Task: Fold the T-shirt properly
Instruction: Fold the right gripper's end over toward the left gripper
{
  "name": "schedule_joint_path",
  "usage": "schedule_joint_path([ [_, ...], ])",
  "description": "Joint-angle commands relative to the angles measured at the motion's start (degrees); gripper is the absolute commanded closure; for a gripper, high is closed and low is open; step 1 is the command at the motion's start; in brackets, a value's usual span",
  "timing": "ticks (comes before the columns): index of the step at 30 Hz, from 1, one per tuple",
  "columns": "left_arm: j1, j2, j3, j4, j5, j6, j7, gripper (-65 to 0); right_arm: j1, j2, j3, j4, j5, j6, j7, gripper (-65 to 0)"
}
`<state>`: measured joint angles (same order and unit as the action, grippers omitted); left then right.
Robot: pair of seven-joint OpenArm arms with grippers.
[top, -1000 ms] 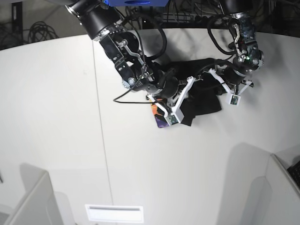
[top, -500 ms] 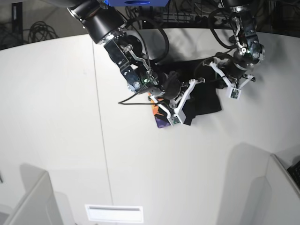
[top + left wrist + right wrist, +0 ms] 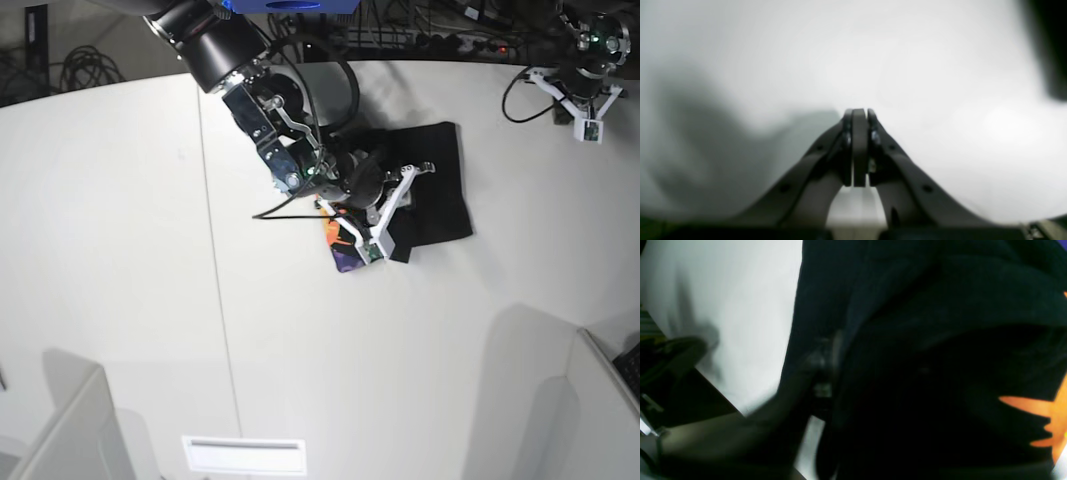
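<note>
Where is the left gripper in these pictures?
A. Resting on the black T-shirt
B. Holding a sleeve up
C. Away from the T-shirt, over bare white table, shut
C: the left gripper has its jaws pressed together over white table, far from the T-shirt.

Bright even overhead light, soft shadows, both wrist views blurred

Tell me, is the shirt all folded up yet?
Nearly. The T-shirt already lies as a small black bundle on the table, though a bit of colourful print pokes out at one corner. The right gripper is down on the cloth. The left gripper is shut, away from it. Tidying that corner looks left.
</note>
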<state>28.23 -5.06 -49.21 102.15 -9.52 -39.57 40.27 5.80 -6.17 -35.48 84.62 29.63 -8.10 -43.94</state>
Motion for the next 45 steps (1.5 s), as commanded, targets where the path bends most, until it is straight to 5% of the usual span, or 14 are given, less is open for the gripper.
schedule_joint_path([
  [1, 1.0, -0.7, -2.8, 0.9, -0.7, -0.4, -0.8, 0.0, 0.9, -0.7, 0.1, 0.9, 0.5, 0.4, 1.0, -28.1],
  [4, 2.0, -0.8, -8.8, 0.8, -0.7, -0.4, -0.8, 0.0, 0.9, -0.7, 0.1, 1.3, 0.5, 0.1, 1.1, -41.3],
  [11, 2.2, -0.8, -14.9, 0.8, -0.6, -0.4, -0.8, 0.0, 0.9, -1.5, 0.1, 1.4, 0.5, 0.1, 1.1, -38.3],
  [18, 2.2, -0.5, -14.7, 0.5, -0.6, -0.4, -0.8, 0.0, 2.9, -1.5, -7.6, 3.1, 0.5, 0.1, 1.1, -38.3],
  [27, 2.1, -0.8, -14.7, -3.2, -0.6, -0.4, -0.8, 0.0, 4.4, -1.9, -8.3, 3.1, 0.5, 0.1, 0.8, -38.3],
  [33, 1.9, -0.8, -14.7, -3.2, -0.6, -0.4, -0.8, 0.0, 6.7, -1.8, -17.0, 4.8, 0.6, 0.2, 0.9, -38.3],
  [38, 1.6, -0.5, -14.7, -3.0, -0.8, -0.4, -0.8, 0.0, 6.4, -0.6, -16.4, 10.0, 0.5, 0.1, 0.7, -37.7],
  [41, 1.8, -0.5, -14.7, -2.8, -5.7, -0.4, -0.8, 0.0, 5.1, 1.3, -12.0, 12.6, 0.5, 0.1, 1.1, -26.6],
  [44, 2.6, -0.7, -14.9, -1.1, -15.3, -0.4, 4.1, 0.0, 3.3, 2.9, -5.5, 14.6, 0.6, 0.4, 0.8, -1.8],
  [45, 2.7, -0.8, -15.0, -0.5, -18.7, -0.4, 6.5, 0.0, 2.5, 3.4, -3.7, 15.1, 0.7, 0.4, 0.9, 0.0],
])
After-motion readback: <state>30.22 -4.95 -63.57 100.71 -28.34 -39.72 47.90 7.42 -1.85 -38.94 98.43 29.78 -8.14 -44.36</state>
